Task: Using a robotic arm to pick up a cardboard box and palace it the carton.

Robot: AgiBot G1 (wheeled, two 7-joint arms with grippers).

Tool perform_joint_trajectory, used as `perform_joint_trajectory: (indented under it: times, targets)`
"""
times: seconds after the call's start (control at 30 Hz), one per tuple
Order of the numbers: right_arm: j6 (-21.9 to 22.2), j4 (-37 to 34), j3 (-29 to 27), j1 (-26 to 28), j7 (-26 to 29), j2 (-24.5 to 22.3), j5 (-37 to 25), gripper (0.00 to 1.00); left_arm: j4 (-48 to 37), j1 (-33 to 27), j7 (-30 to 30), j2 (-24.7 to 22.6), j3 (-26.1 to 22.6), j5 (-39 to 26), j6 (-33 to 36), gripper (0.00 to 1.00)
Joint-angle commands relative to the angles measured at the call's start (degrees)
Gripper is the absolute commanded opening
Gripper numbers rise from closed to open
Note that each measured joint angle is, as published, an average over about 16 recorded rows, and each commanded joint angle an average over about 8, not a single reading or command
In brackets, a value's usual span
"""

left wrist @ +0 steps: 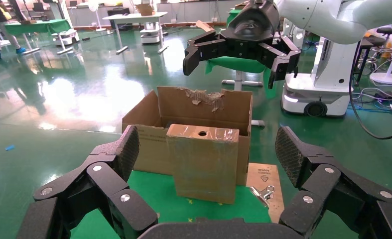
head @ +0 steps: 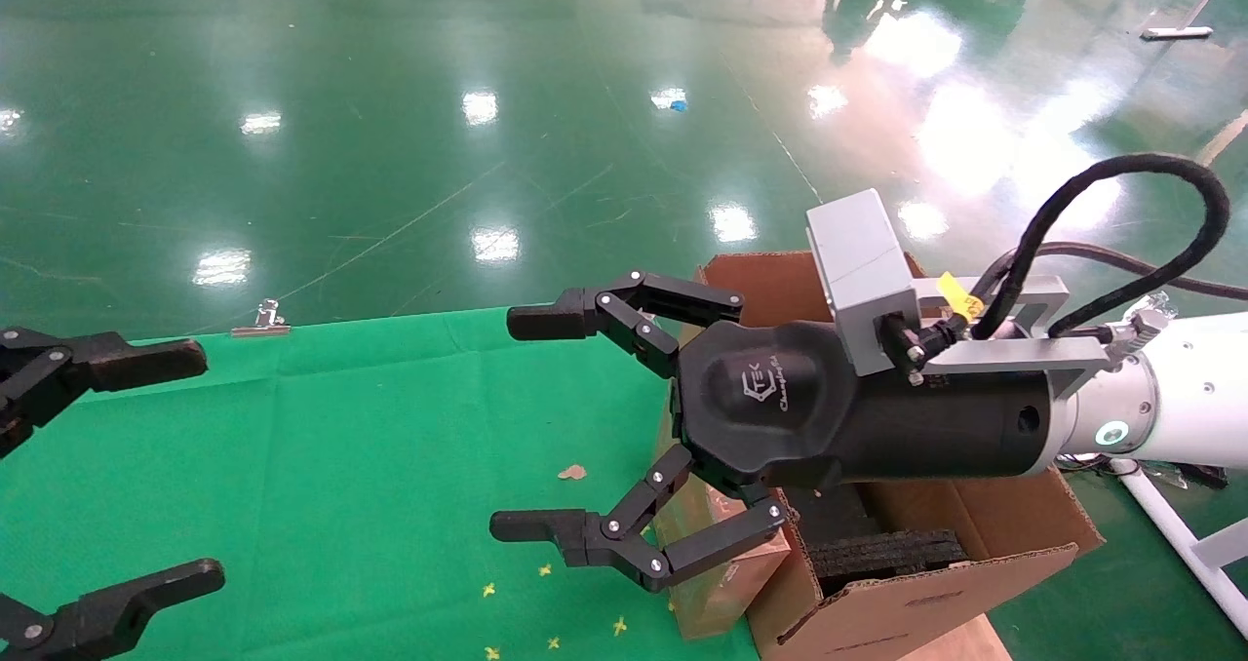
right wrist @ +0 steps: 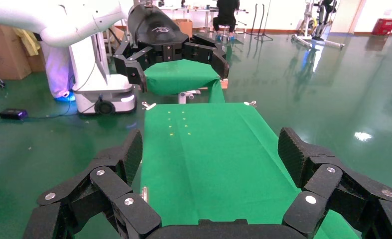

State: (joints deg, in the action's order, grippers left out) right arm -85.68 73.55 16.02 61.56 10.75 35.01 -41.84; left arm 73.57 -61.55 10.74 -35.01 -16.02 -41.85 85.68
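My right arm [head: 1170,388] is white with a green ring light. Its gripper [head: 526,423] is open and empty, and hovers above the carton's left wall, pointing left over the green cloth. The flat reddish-brown cardboard box [head: 721,583] stands upright on the cloth against the carton [head: 926,593], below that gripper. In the left wrist view the box [left wrist: 203,164] shows a round hole in its top edge, with the carton [left wrist: 203,104] behind it and the right gripper [left wrist: 233,69] above. My left gripper [head: 185,466] is open and empty at the table's left, facing the box from a distance.
Green cloth covers the table [head: 341,447]. A binder clip [head: 261,322] sits at its far edge and another [left wrist: 262,191] lies by the carton. Black foam blocks [head: 887,549] lie inside the carton. A brown scrap [head: 571,472] lies on the cloth. The floor is glossy green.
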Motion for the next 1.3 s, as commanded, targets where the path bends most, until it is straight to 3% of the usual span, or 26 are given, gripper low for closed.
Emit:
perform_joint_trajectory:
  times: [0.03,0.43,0.6,0.83,1.1,1.3]
  targets:
    - [0.00,0.00,0.00,0.00,0.00,0.00,0.00,1.00,0.00,0.00,0.00,0.00,0.00,0.00,0.00,1.00]
    - [-0.01,0.18,0.09,0.07,0.15,-0.09,-0.16,1.00,-0.01,0.00,0.00,0.00,0.00,0.00,0.00,1.00]
    - [0.44,1.70,1.58,1.19,2.10,-0.33,-3.00,1.00,-0.03,-0.02,-0.02,0.00,-0.02,0.01,0.01,1.00]
    - [0.07,3.81,9.38,8.56,9.63,2.23,-17.33,1.00,-0.05,-0.04,-0.04,0.00,-0.06,0.03,0.01,1.00]
    - [-3.37,4.20,23.62,21.58,18.04,10.98,-40.31,1.00,-0.06,-0.05,-0.06,0.02,-0.10,0.05,0.00,1.00]
    - [-4.25,4.20,32.63,28.76,21.84,14.82,-48.22,1.00,-0.06,-0.06,-0.08,0.03,-0.13,0.07,-0.01,1.00]
